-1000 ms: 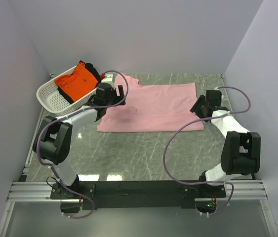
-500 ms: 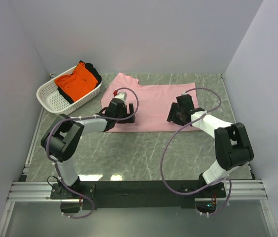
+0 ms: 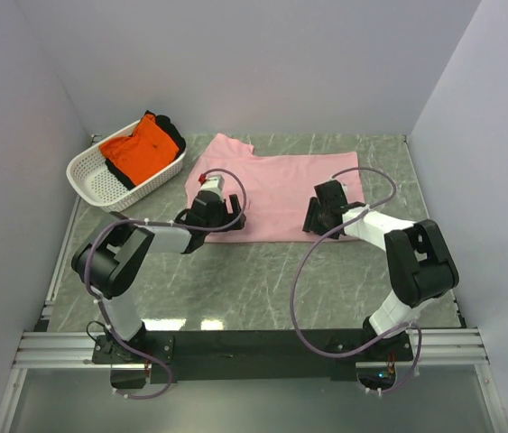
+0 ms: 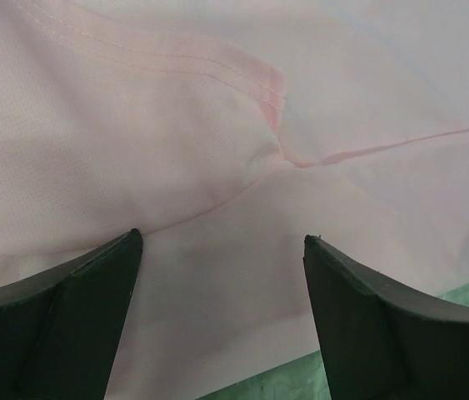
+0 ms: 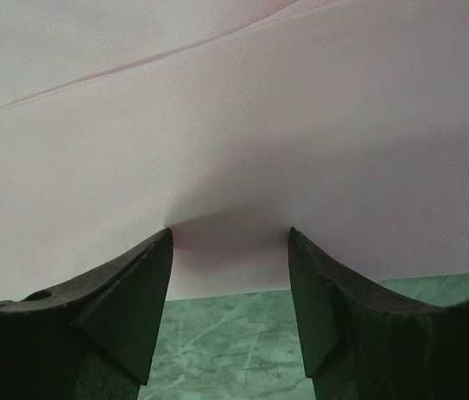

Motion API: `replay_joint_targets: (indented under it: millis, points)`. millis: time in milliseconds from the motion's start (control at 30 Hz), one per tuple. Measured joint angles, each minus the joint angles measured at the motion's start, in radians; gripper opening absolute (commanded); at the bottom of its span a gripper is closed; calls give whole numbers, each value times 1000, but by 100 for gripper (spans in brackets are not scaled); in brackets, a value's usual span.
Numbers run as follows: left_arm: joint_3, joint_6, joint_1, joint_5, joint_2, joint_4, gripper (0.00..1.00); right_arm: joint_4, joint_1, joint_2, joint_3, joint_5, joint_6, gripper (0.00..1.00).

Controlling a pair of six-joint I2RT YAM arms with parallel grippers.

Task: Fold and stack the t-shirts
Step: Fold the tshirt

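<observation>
The light pink t-shirt lies spread flat across the back half of the table. My left gripper hovers low over its near-left part, jaws wide open. The left wrist view shows pink fabric, a sleeve seam and a strip of green table top between the fingers. My right gripper is open at the shirt's near hem. Its tips rest on the pink fabric, which dimples slightly between them. The bright orange t-shirt sits crumpled in the basket.
The white perforated basket stands at the back left, with a dark garment behind the orange one. Green marbled table top stretches from the shirt's near hem to the arm bases. Walls close in on three sides.
Both arms have swung inward. The left gripper left the basket side for the shirt's near-left part; the right came from the shirt's right edge to its near hem. The shirt lies as before.
</observation>
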State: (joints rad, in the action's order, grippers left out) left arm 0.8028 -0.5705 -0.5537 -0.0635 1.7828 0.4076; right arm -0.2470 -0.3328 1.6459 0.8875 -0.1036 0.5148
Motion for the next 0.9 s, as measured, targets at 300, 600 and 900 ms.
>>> replay_joint_targets:
  millis: [300,600,900]
  points:
    - [-139,-57,-62,-8,-87,74,86,-10,-3,-119,-117,39,1,65]
    - [-253,-145,-150,-33,-161,119,87,-31,-5,-209,-195,128,16,65]
    - [-317,-221,-166,-39,-269,53,88,-65,-5,-328,-284,174,45,66]
